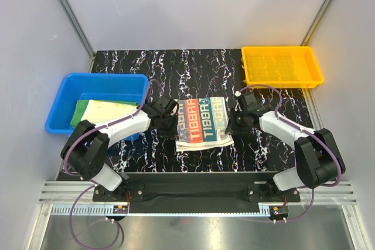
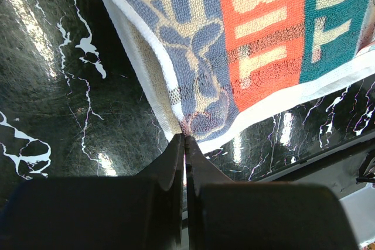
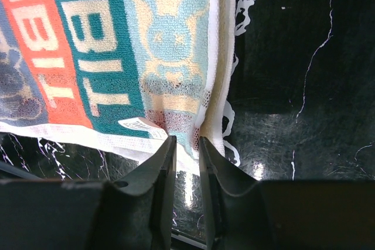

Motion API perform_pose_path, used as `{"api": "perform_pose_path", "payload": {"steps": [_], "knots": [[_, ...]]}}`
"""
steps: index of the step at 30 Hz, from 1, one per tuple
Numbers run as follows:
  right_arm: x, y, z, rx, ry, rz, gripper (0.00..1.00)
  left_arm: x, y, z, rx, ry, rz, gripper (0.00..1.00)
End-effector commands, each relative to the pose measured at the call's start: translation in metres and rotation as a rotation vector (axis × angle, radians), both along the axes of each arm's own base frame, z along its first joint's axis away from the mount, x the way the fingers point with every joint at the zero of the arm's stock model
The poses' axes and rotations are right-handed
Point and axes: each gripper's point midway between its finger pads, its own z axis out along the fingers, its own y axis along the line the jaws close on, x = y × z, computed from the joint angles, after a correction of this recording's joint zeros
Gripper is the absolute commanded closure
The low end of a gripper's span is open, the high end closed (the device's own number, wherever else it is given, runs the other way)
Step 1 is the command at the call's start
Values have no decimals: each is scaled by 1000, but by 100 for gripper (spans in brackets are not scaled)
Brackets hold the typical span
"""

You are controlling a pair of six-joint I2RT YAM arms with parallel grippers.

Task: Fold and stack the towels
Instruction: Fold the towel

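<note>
**RABBIT towel: left near corner pinched, right closing**

Top view: RABBIT towel (image 1: 202, 122) lies mid-counter (image 1: 176, 68), partly folded.
Left wrist: left tool (image 2: 185, 137) is clamped tight on one corner.
Right wrist: right tool (image 3: 186, 140) is narrow, closing on the layered corner.
Risk: a layer could slip free on an uneven lift, skewing the fold.

"RABBIT" stands in pale capitals on the orange stripe and again on the teal stripe of the cream towel (image 1: 202, 122) lying mid-scene, between left and right; the right wrist view reads "BBIT" on both stripes; the left wrist view shows "BIT" on the orange one.
</note>
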Motion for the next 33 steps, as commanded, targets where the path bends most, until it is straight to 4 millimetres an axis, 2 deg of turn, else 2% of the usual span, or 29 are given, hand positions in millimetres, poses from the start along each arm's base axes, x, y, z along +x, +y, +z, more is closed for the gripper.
{"api": "perform_pose_path", "payload": {"steps": [1, 8, 11, 12, 14, 15, 22, 26, 28, 29, 30, 31, 33], "knots": [[3, 3, -3, -3, -12, 4, 72, 12, -8, 11, -30, -52, -3, 100], [2, -1, -8, -25, 0, 0, 74, 12, -9, 11, -33, -52, -2, 100], [2, -1, -9, -30, 4, 0, 78, 12, -9, 11, -34, -51, -1, 100], [3, -1, -8, -33, 1, -1, 82, 12, -10, 13, -37, -53, -3, 100], [4, -3, -7, -43, -1, -8, 99, 12, -10, 14, -38, -56, -3, 100], [5, -7, -6, -61, -6, -18, 100, 13, -9, 15, -39, -57, -1, 100], [22, -7, 37, -83, -69, -3, 100, 18, -4, 41, -7, -90, 15, 100], [24, -10, 59, -90, -95, -19, 100, 23, -4, 73, -42, -150, 32, 100], [20, -16, 63, -108, -102, -35, 100, 20, -2, 73, -46, -151, 43, 100], [18, -18, 62, -113, -95, -47, 100, 17, -3, 72, -60, -148, 39, 100], [11, -23, 51, -131, -72, -55, 100, 14, -8, 71, -95, -143, 36, 100], [6, -25, 45, -135, -54, -64, 100, 4, -3, 55, -84, -111, 38, 100], [-5, -26, 25, -126, -7, -88, 100, -2, -9, 51, -140, -114, 48, 100]]}}
